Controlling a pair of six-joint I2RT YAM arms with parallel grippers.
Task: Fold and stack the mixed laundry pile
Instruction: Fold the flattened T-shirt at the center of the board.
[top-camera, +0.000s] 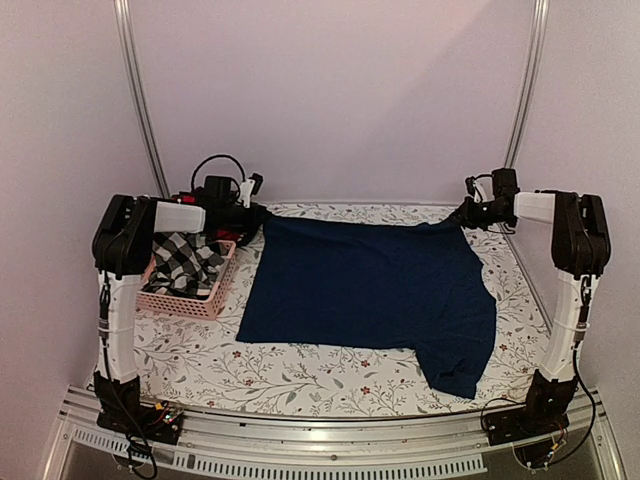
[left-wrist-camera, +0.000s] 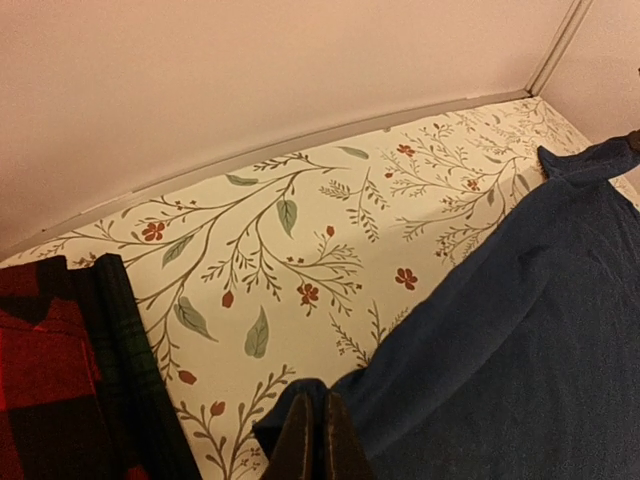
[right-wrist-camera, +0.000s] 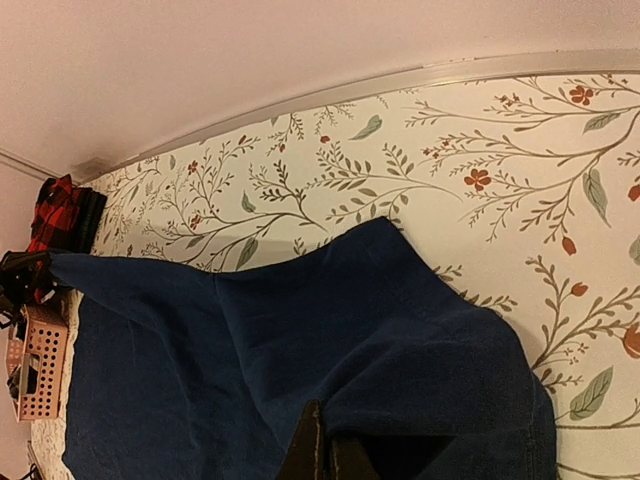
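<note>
A navy blue garment (top-camera: 370, 290) lies spread over the floral table, its far edge stretched between the two grippers. My left gripper (top-camera: 258, 212) is shut on its far left corner, seen in the left wrist view (left-wrist-camera: 318, 425). My right gripper (top-camera: 468, 213) is shut on its far right corner, seen in the right wrist view (right-wrist-camera: 325, 450). A black-and-white checked shirt (top-camera: 185, 265) fills the pink basket (top-camera: 185, 300). A red-and-black plaid piece (left-wrist-camera: 45, 380) lies by the basket's far end. The black garment with white lettering is not visible.
The pink slotted basket stands at the table's left side, under the left arm. The table's back edge (left-wrist-camera: 300, 140) meets the wall just beyond both grippers. Bare floral cloth (top-camera: 320, 375) shows in front of the navy garment.
</note>
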